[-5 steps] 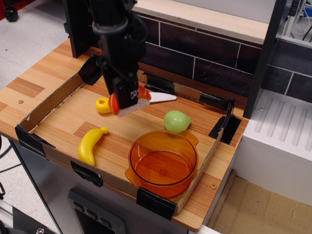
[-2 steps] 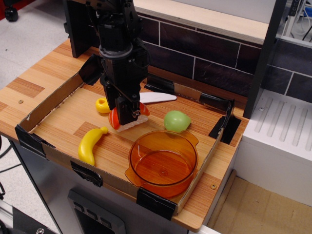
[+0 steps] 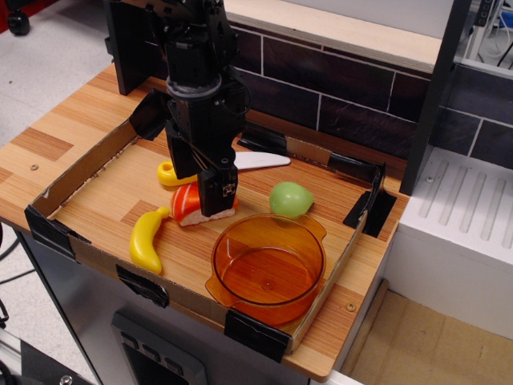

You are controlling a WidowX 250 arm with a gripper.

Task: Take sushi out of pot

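Observation:
The sushi, orange-red on top with a white rice base, sits low on the wooden tray floor, left of the pot and just right of the banana's tip. My gripper reaches down from above and is shut on the sushi. The front finger covers the sushi's right half. The orange translucent pot stands empty at the front right of the tray, apart from the gripper.
A yellow banana lies left of the sushi. A green round fruit sits behind the pot. A yellow ring-like toy and a white knife-like piece lie behind the gripper. Low cardboard walls ring the tray.
My gripper has come down with the sushi from above the tray to the tray floor. The pot and green fruit have not moved; the banana has turned slightly.

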